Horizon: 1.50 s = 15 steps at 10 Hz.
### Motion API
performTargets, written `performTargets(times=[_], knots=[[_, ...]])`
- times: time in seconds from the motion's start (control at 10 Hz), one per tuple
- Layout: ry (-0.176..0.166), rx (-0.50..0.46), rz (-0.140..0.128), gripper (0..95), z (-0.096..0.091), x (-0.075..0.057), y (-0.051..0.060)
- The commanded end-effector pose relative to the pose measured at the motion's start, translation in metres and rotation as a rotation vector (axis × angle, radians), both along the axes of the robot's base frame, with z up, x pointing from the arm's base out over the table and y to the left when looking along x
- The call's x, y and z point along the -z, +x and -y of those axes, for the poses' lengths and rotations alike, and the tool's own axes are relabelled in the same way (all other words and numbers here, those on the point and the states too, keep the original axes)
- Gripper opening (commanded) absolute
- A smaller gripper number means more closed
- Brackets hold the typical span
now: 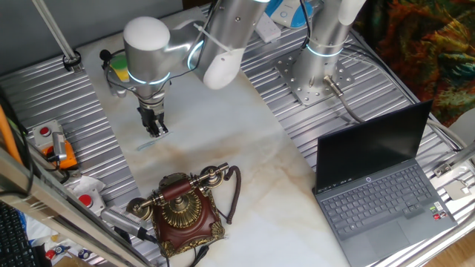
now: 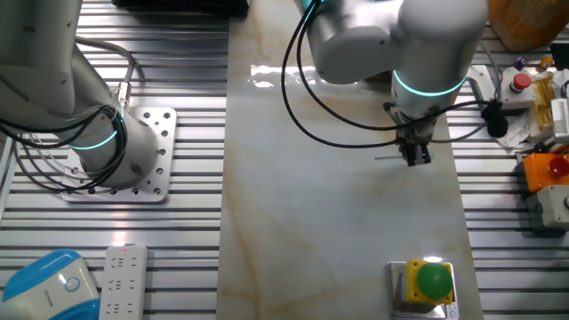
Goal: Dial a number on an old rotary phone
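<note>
The old rotary phone (image 1: 182,213) stands near the table's front edge in one fixed view. It has a dark reddish-brown body and a brass dial, its handset (image 1: 174,194) lies across the top, and a dark cord (image 1: 236,194) loops to its right. It is out of the other fixed view. My gripper (image 1: 156,129) points straight down over the marble tabletop (image 1: 237,148), well behind the phone and a little to its left. Its fingers are together with nothing between them. In the other fixed view the gripper (image 2: 416,158) hangs just above the marble, by a thin strip.
An open laptop (image 1: 378,185) sits at the right. A green button box (image 1: 119,67) (image 2: 431,283) stands behind the gripper. Orange and red button boxes (image 1: 53,144) (image 2: 547,169) line the left side. The arm's base (image 1: 312,74) (image 2: 116,151) is bolted at the back. A power strip (image 2: 124,276) lies near it.
</note>
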<state>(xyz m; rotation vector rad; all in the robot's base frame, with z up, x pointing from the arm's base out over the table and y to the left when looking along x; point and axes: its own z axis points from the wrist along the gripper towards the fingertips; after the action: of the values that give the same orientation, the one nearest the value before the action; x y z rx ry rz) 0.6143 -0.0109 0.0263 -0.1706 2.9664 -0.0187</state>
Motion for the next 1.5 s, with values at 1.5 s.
performTargets(times=[1.5], knots=[[0.046,0.013,-0.048,0.0,-0.007,0.014,-0.027]])
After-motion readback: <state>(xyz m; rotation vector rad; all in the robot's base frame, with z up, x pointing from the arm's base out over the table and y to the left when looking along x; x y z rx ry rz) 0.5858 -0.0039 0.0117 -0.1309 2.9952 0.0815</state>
